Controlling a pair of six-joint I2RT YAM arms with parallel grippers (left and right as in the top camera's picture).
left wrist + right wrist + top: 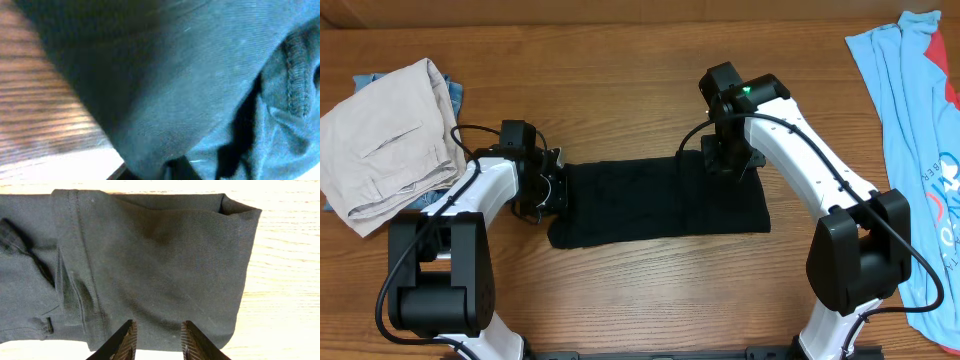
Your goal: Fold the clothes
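Overhead, you see the black shirt (660, 200) folded into a long band across the middle of the table (620, 60). Its left end meets the left gripper (552, 190) and its upper right corner lies under the right gripper (725, 165).

In the left wrist view the dark fabric (200, 75) fills nearly the whole frame, bunched close to the lens. A stitched hem runs down the right side and a strip of wood shows at the left. The left gripper's fingers are barely visible there, so you cannot tell whether it is closed on the cloth or merely pressed against it.

In the right wrist view the right gripper (156, 341) stands at the bottom centre, its fingers (125, 341) parted about a third of the way. Flat shirt fabric (150, 255) shows in the gap between them. Nothing is pinched as far as the frame shows, and the folded edge of the shirt ends at the right of that frame.

The beige trousers (390, 140) lie folded at the upper left of the overhead frame, well apart from the shirt. The light-blue tee (910, 130) is spread down the right edge.
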